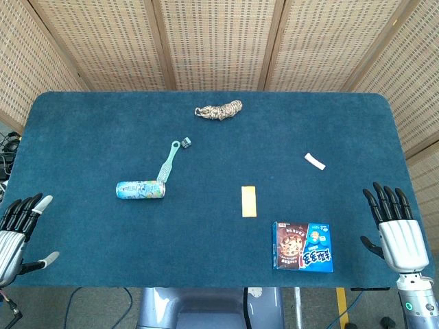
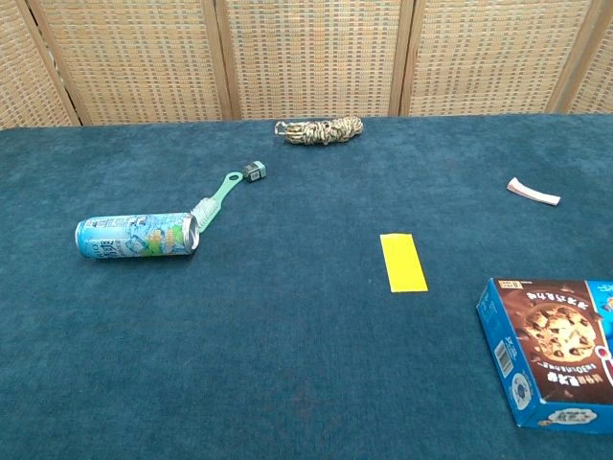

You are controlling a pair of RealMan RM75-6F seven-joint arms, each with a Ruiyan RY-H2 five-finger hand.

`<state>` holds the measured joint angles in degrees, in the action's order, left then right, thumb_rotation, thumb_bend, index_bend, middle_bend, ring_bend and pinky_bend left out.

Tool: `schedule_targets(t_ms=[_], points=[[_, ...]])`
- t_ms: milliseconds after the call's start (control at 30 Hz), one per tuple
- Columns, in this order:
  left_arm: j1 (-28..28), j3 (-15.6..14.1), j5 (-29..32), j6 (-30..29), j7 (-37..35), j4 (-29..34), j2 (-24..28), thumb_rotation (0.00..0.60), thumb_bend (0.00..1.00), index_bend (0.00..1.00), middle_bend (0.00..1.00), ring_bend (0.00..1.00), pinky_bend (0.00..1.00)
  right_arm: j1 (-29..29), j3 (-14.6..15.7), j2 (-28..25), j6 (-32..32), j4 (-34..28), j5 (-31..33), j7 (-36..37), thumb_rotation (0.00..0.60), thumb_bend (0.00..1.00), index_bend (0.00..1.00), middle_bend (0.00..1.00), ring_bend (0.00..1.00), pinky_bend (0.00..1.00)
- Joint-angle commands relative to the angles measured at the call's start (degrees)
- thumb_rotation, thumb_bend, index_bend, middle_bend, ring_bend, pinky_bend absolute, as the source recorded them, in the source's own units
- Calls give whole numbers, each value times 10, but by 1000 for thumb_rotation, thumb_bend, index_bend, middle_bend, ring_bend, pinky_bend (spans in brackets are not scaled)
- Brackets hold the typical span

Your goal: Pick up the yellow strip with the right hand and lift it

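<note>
Lying flat, one yellow strip (image 1: 249, 201); both robot hands, left (image 1: 19, 229) and right (image 1: 393, 229), spread open, holding nothing.

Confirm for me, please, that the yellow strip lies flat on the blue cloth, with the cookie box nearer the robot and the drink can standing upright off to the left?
Not quite: the drink can lies on its side, as the chest view shows. The rest holds: the yellow strip lies flat on the blue cloth, with the cookie box nearer the robot.
</note>
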<state>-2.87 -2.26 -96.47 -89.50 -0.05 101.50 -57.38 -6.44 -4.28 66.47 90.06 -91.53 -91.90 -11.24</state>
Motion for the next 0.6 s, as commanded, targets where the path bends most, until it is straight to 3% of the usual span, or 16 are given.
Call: schedule_targets(t_ms=[33,300,500,600], points=[[1,-1,-1,-1,0,0,0,600,0,0,0,0,0,1,0,0,2,1,-1,4,600,0,0,0,0,0],[2,1,0,-4,-3,0,0,600,0,0,0,0,0,-22,-7,-14,-34,-23,0,39,600,0,0,0,0,0],[-7,8,14,14,12,2,-7,600,0,0,0,0,0,-134,-59,-72,-182,-100,27,39,600,0,0,0,0,0],[-12,14,30,25,17,1,-10,600,0,0,0,0,0,-195,-87,-82,-263,-110,57,55,600,0,32,0,0,0]])
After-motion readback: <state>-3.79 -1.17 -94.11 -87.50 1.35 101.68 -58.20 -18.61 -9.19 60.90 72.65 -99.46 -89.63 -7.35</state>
